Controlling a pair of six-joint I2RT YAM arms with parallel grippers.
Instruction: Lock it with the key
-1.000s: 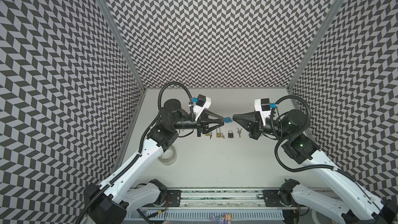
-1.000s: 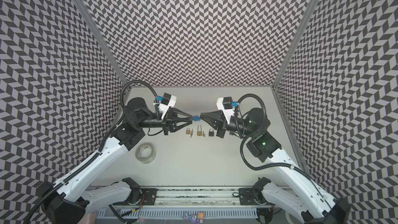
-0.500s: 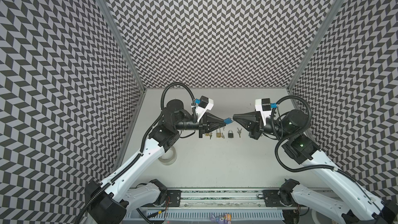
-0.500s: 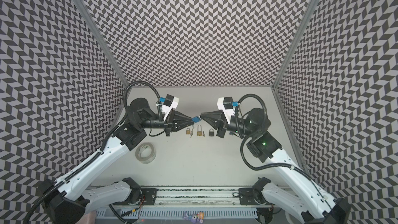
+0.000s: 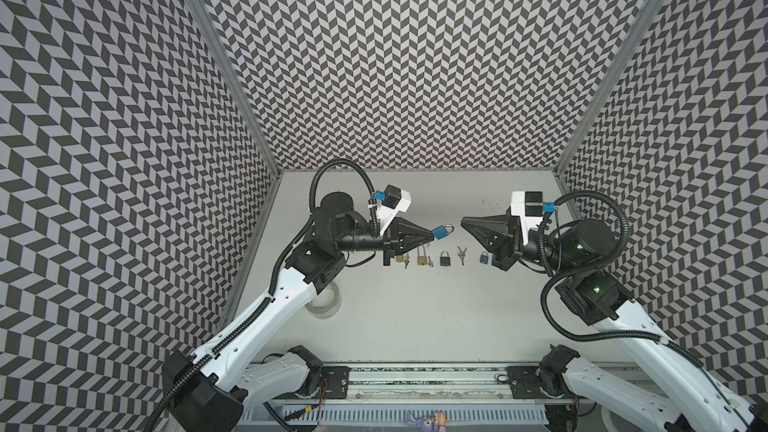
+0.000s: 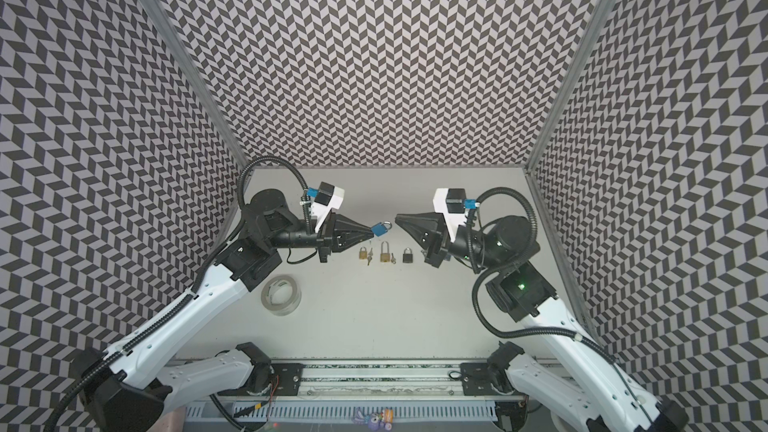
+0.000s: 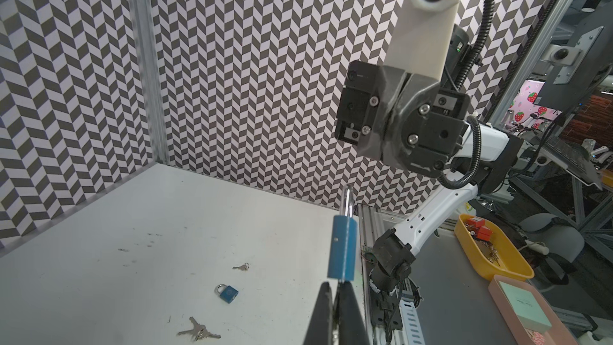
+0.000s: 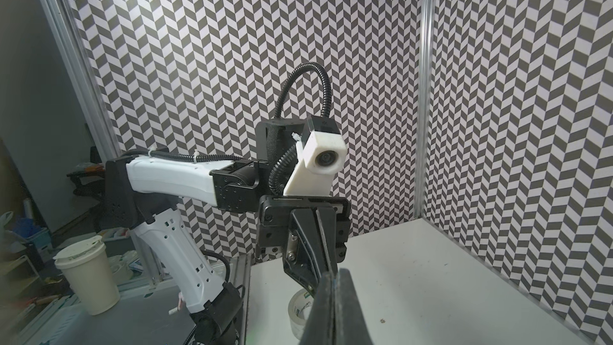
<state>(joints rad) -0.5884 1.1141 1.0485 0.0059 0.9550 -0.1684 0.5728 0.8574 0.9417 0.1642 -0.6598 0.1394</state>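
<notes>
A small blue padlock (image 5: 438,232) (image 6: 378,229) hangs in the air above the table's middle, its silver shackle pointing away from my left gripper (image 5: 430,236) (image 6: 369,233). In the left wrist view the padlock (image 7: 343,250) stands edge-on just beyond the fingertips. The left gripper (image 7: 336,285) is shut on a thin piece at the padlock's base, the key, of which only a sliver shows. My right gripper (image 5: 463,223) (image 6: 397,218) points at the shackle from a short gap away. It is shut (image 8: 335,273) with nothing between its fingers.
Two brass padlocks (image 5: 400,258) (image 5: 421,259), a black padlock (image 5: 445,258), a bunch of keys (image 5: 460,253) and another blue padlock (image 5: 483,257) lie in a row on the table below the grippers. A roll of clear tape (image 5: 326,305) sits beside the left arm.
The left gripper's jaws have closed at the blue padlock's base and its wrist has turned. The right gripper has drawn back slightly to the right, off the shackle.
</notes>
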